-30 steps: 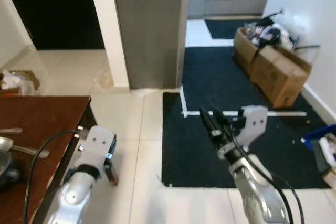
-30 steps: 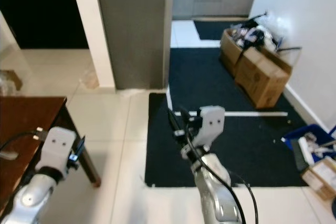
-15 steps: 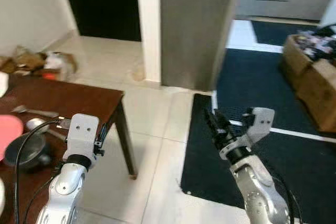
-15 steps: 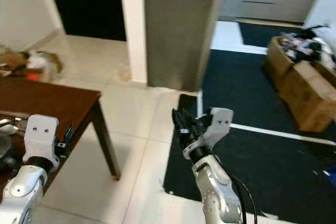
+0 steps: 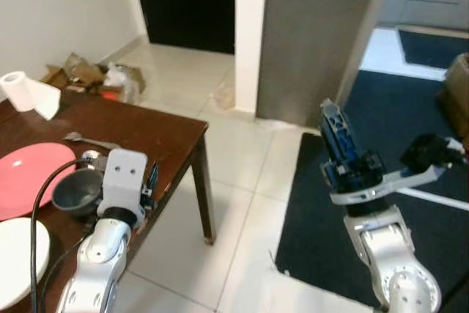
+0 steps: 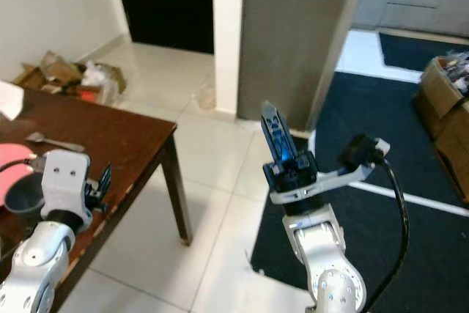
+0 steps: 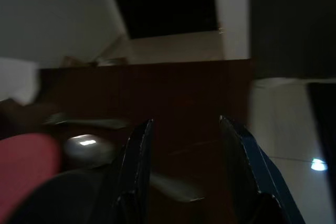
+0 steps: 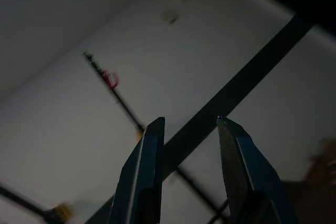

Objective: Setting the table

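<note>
Dark glossy wood table (image 5: pixel 157 135); shiny metal spoon (image 5: pixel 91 140); matt pink plate (image 5: pixel 29 177); glossy floor tiles (image 5: pixel 242 181).

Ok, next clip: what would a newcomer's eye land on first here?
Probably the right gripper, raised upright over the pale floor beside the dark rug, jaws open and empty. Then the brown table at the robot's left, with a pink plate, a grey cup and a paper roll; the left gripper hovers over it.
</note>
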You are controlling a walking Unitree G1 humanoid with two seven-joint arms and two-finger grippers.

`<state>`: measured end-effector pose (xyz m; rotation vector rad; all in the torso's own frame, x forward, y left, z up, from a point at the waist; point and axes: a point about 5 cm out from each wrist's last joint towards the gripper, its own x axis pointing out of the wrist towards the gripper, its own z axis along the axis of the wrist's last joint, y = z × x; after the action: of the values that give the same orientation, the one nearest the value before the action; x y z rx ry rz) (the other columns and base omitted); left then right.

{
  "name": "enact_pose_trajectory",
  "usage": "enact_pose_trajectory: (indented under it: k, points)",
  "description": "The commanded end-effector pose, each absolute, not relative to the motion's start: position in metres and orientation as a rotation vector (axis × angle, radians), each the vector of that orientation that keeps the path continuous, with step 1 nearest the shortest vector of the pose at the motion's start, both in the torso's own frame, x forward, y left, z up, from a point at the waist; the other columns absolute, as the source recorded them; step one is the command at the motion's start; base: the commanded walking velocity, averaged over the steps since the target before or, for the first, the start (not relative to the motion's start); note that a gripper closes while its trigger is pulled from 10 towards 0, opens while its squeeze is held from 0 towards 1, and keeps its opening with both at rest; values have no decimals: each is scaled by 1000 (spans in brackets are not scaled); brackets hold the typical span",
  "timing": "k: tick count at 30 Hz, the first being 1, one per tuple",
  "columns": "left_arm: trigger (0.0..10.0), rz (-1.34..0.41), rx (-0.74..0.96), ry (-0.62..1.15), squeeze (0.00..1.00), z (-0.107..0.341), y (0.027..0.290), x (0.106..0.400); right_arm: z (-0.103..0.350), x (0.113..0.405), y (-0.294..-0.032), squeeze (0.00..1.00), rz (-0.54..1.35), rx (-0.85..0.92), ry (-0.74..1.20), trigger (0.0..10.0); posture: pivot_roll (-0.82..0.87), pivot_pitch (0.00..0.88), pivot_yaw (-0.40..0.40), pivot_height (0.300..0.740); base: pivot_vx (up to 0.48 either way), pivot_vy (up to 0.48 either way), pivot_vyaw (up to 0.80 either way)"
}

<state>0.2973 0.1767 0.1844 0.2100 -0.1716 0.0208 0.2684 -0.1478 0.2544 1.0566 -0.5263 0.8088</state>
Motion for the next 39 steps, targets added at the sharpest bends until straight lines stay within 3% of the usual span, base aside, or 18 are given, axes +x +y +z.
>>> enact_pose_trajectory:
  k: [1, 6, 9, 17, 39]
  points:
    - [10000, 31, 209, -141, 0, 179, 179, 295, 244, 270, -147, 0, 772, 1026, -453, 10000, 58, 69, 87, 740, 0, 0, 794]
    - [10000, 31, 208, -139, 0, 180, 179, 296, 225, 278, -148, 0, 687, 939, -341, 10000, 55, 75, 86, 740, 0, 0, 791]
    - [10000, 28, 207, -136, 0, 180, 178, 296, 201, 285, -152, 0, 586, 764, -211, 10000, 54, 78, 87, 740, 0, 0, 788]
    - [10000, 24, 208, -136, 0, 182, 177, 296, 188, 293, -161, 0, 461, 512, -142, 10000, 53, 80, 91, 740, 0, 0, 790]
    - [10000, -32, 210, -109, 0, 198, 182, 306, 198, 300, -168, 0, 387, 455, -223, 10000, 55, 80, 92, 740, 0, 0, 790]
